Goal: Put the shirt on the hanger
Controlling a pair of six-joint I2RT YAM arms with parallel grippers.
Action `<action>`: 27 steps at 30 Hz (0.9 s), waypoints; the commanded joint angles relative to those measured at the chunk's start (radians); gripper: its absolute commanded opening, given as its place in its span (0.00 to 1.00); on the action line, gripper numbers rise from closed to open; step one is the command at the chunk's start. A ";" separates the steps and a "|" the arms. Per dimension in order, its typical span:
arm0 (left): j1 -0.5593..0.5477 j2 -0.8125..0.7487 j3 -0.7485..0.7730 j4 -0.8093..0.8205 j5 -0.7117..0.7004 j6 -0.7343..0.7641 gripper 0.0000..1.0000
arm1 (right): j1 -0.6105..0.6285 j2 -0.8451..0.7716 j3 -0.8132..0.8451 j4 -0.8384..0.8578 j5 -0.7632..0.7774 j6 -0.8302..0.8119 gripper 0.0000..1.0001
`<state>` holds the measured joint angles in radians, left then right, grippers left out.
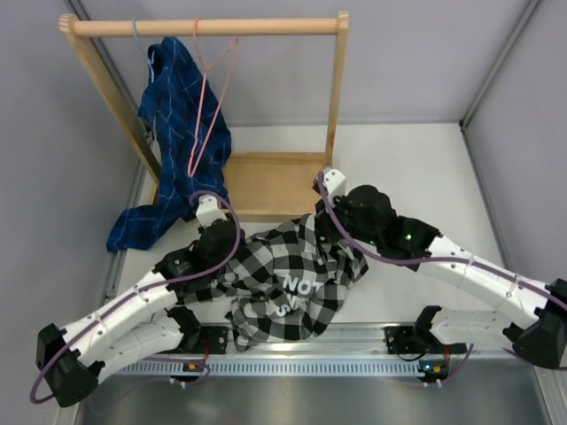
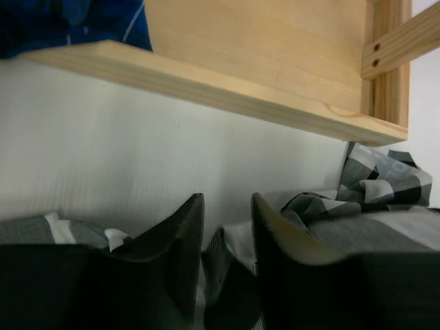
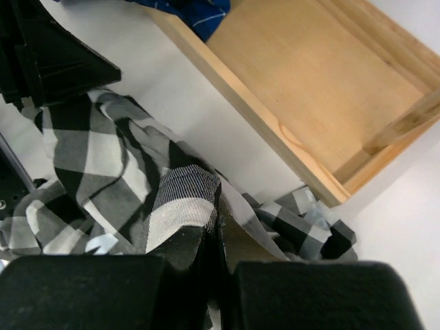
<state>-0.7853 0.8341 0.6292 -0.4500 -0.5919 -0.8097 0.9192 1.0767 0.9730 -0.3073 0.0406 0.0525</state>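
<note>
The wooden rack [image 1: 204, 27] serves as the only holder in view. From its top rail the hanger [image 1: 205, 115] is hung by its hook, with nothing on it, and beside it, toward the rack's left post, a blue shirt [image 1: 177, 133] is draped, its lower end trailing onto the table [image 1: 425, 177] outside that post. The shirt [image 1: 283, 283] is not on the rack: it is spread in a crumpled heap on the table just in front of the rack's base board, between the two arms.

Much of the shirt is covered by the arms in the top view. White lettering on it is seen roughly upright and is partly lost in folds, so it cannot be read in full. In the left wrist view the base board's edge and a strip of the blue shirt behind it are seen.

The left gripper [image 2: 227, 206] is held low in front of the base board, its fingers parted by a narrow gap; checked cloth is seen low in that gap. The right gripper [image 3: 218, 227] is placed near the rack's right post, its fingers pressed together on a raised fold of the shirt, which is draped over them.
</note>
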 commanded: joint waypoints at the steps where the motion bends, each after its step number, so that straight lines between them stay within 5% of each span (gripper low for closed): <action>1: 0.000 -0.032 0.090 0.023 0.012 0.107 0.42 | -0.011 0.095 0.114 -0.041 -0.034 0.095 0.00; 2: -0.006 -0.036 0.107 0.058 0.083 0.136 0.79 | -0.011 0.141 0.159 -0.061 -0.028 0.115 0.00; 3: -0.015 -0.047 0.113 0.065 0.095 0.162 0.98 | -0.011 0.163 0.182 -0.081 -0.010 0.124 0.00; 10: -0.134 -0.210 0.115 0.200 0.188 0.326 0.98 | -0.008 0.308 0.341 -0.219 0.156 0.191 0.00; 13: -0.137 -0.133 0.118 0.273 0.341 0.363 0.82 | 0.003 0.334 0.377 -0.230 0.171 0.202 0.00; 16: -0.167 -0.056 0.068 0.417 0.455 0.406 0.80 | 0.004 0.353 0.392 -0.231 0.154 0.204 0.00; 27: -0.187 0.128 0.010 0.680 0.454 0.415 0.65 | 0.017 0.359 0.397 -0.230 0.108 0.179 0.00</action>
<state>-0.9707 0.9379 0.6434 0.0673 -0.1627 -0.4072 0.9272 1.4353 1.3239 -0.5400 0.1600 0.2371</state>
